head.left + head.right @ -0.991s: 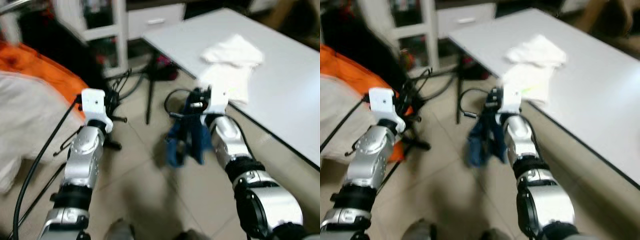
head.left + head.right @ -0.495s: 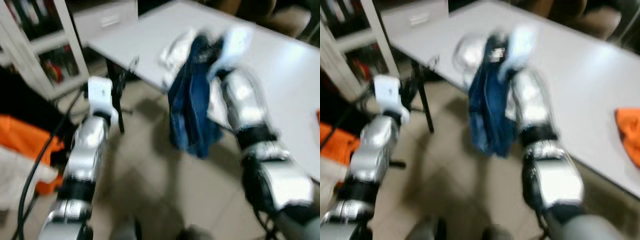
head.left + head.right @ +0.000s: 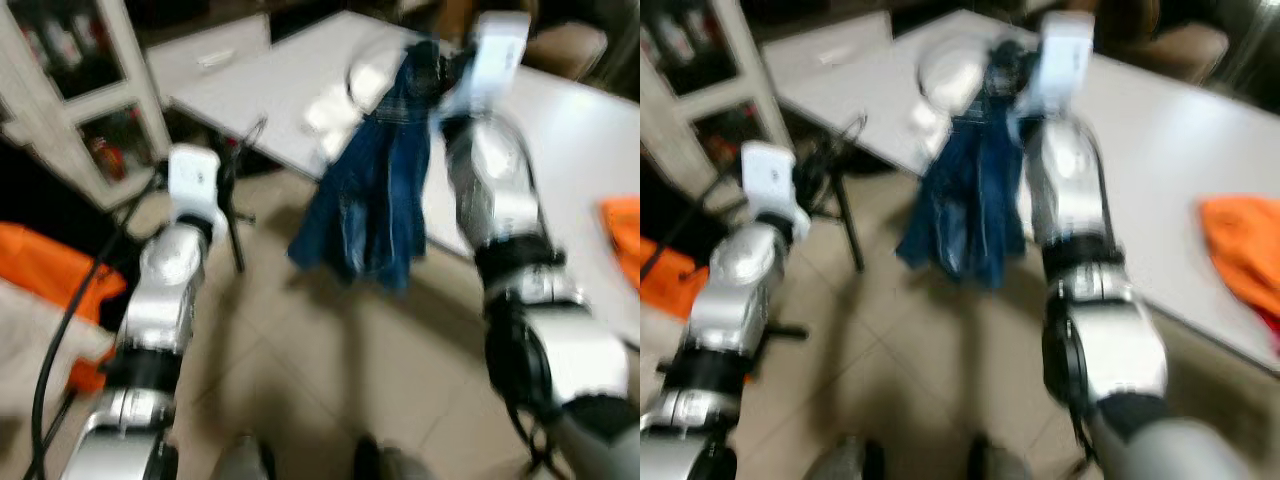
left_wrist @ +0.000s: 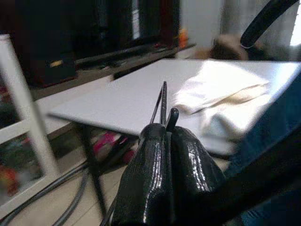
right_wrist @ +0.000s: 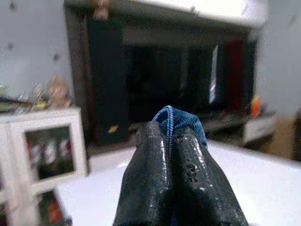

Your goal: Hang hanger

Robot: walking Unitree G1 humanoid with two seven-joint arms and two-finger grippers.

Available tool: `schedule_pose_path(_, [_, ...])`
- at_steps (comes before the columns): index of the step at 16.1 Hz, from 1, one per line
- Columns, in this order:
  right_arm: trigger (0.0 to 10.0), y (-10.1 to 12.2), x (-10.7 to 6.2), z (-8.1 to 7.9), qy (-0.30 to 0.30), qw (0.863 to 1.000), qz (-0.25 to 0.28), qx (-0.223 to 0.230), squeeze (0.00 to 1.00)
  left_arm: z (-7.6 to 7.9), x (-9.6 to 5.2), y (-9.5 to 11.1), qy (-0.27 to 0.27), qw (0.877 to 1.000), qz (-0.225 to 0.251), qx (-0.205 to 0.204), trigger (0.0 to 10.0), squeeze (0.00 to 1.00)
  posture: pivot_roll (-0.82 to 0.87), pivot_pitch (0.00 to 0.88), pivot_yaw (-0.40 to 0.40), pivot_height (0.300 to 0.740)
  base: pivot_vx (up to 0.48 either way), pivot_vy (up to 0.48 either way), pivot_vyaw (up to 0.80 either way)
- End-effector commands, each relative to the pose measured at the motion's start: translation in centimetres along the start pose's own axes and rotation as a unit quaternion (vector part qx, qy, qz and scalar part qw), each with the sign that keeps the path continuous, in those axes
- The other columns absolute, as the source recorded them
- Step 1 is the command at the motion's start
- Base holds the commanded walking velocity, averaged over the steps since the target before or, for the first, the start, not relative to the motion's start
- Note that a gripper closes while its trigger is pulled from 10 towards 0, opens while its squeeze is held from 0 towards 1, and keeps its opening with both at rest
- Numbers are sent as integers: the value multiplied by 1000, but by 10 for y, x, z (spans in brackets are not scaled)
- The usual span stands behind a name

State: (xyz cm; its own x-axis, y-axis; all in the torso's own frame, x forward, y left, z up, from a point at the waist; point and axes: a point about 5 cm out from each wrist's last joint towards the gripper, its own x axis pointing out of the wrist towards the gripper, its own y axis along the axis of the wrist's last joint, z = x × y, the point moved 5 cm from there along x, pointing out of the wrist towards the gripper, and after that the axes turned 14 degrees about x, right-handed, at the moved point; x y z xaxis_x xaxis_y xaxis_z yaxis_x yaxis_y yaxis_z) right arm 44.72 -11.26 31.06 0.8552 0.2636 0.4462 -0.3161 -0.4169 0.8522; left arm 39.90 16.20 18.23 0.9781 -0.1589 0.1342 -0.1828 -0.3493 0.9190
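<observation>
Right end effector [image 5: 171, 136], high at centre top, was clamped on blue denim garment [image 3: 375, 195] hanging straight down; left end effector [image 4: 167, 136], lower left, pinched a thin wire hanger [image 4: 162, 101].

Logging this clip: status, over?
Right pincer shut on blue denim garment, raised beside white table. Left pincer shut on thin wire hanger.

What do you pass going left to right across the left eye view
Orange cloth on the floor → left gripper → hanging blue garment → right arm → orange cloth on the table.
</observation>
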Motion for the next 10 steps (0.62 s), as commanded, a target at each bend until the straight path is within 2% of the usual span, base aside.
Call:
schedule_pose_path(1, [0, 9, -3, 12, -14, 1000, 15, -2, 0, 7, 2, 17, -5, 999, 32, 0, 10000, 0, -1, 93, -32, 740, 431, 0, -800])
schedule_pose_path(2, [0, 9, -3, 11, -13, 1000, 14, -5, 0, 6, 1, 20, -1, 999, 37, -3, 10000, 0, -1, 93, -32, 740, 435, 0, -800])
schedule_pose_path(3, [0, 10, 0, 3, 3, 1000, 15, -15, 0, 7, 1, 24, 7, 999, 45, -3, 10000, 0, -1, 93, -41, 740, 439, 0, -800])
schedule_pose_path(6, [0, 26, 10, -15, 38, 998, 35, -31, 0, 9, -1, 33, 15, 998, 63, 6, 10000, 0, 1, 91, -40, 740, 436, 0, -800])
schedule_pose_path(8, [0, 31, 13, -17, 43, 998, 39, -35, 0, 8, -1, 35, 16, 998, 66, 7, 10000, 0, 1, 91, -40, 740, 435, 0, -800])
schedule_pose_path(10, [0, 42, 16, -19, 47, 997, 52, -42, 0, 1, -1, 40, 30, 997, 74, 6, 10000, 0, 2, 90, -41, 740, 439, 0, -800])
